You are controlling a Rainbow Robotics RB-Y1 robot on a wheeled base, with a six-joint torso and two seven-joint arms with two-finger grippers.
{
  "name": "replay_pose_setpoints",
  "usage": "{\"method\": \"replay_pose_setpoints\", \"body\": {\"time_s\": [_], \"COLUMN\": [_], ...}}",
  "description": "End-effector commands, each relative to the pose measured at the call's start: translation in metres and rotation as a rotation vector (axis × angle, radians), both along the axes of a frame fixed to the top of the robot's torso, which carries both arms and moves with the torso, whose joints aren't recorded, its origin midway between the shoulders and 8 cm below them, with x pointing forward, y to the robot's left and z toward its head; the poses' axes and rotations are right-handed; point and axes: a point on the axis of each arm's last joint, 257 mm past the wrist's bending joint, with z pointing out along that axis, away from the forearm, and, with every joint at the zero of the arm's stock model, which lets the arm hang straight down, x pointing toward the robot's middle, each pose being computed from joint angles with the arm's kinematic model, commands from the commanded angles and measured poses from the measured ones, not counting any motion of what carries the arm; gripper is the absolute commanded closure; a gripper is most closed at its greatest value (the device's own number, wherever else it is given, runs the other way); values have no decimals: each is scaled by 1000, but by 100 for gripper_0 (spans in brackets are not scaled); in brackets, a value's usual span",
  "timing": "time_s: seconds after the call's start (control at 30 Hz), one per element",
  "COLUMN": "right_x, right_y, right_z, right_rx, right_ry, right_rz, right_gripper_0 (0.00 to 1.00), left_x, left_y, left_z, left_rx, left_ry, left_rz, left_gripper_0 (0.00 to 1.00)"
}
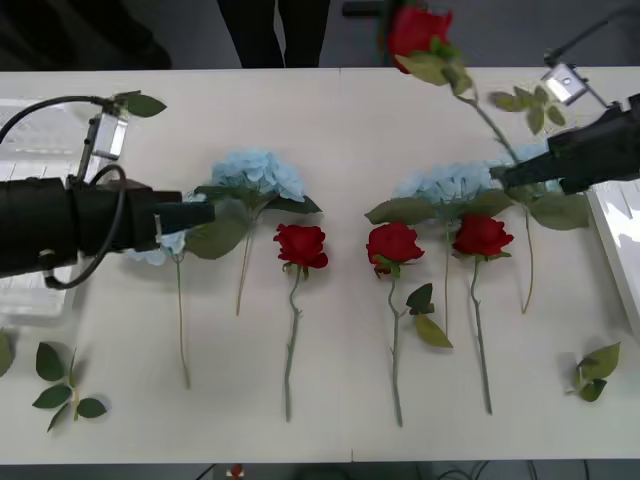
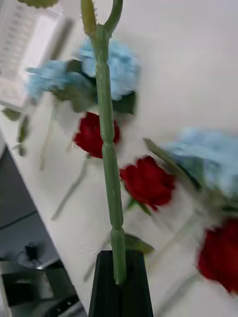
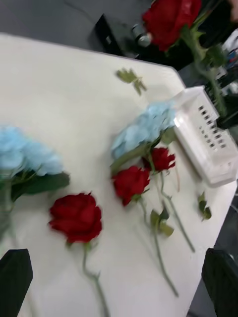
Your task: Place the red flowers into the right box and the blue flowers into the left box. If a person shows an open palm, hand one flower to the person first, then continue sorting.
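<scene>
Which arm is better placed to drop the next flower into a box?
Right. The right gripper already holds a red rose by its stem, lifted beside the right box. The left gripper is open over the blue flowers, holding nothing.

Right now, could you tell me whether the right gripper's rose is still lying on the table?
No, lifted: the right gripper is shut on the rose's stem, its bloom raised above the table.

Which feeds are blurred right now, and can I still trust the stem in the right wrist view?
Right wrist view: the held stem is crisp, while the roses and blue flowers behind it smear. Left wrist view: soft throughout, the white box included. Front view: sharp, evenly lit, faint shadows only.
</scene>
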Motion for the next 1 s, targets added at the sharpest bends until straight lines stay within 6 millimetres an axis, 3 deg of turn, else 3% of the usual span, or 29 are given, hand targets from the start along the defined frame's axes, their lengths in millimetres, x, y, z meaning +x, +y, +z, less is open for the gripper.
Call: {"method": "replay_pose_setpoints", "body": {"time_s": [0.03,0.13,0.17,0.27,0.3,0.37,0.63,0.9,1.0], "right_x": [16,21,22,23,22,20,0,-29,-38], "right_y": [-58,-99,-125,-159,-187,-219,-318,-383,-393], "right_z": [39,44,46,51,53,53,37,-1,-16], "right_rx": [-136,-226,-284,-367,-438,-495,-557,-619,-622], "right_ry": [-38,-26,-22,-28,-30,-18,55,73,75], "right_rz": [-154,-269,-335,-411,-467,-532,-684,-699,-709], "right_gripper_0": [100,100,100,100,100,100,100,100,100], "left_x": [-9,-9,-8,-9,-9,-8,11,48,58], "left_y": [27,48,57,70,83,95,104,95,97], "left_z": [-30,-51,-61,-75,-85,-98,-129,-148,-154], "left_rx": [93,145,167,189,215,251,343,408,427], "left_ry": [110,186,225,288,325,351,376,356,349], "left_rz": [99,193,248,333,406,482,667,710,725], "left_gripper_0": [0,0,0,0,0,0,0,0,0]}}
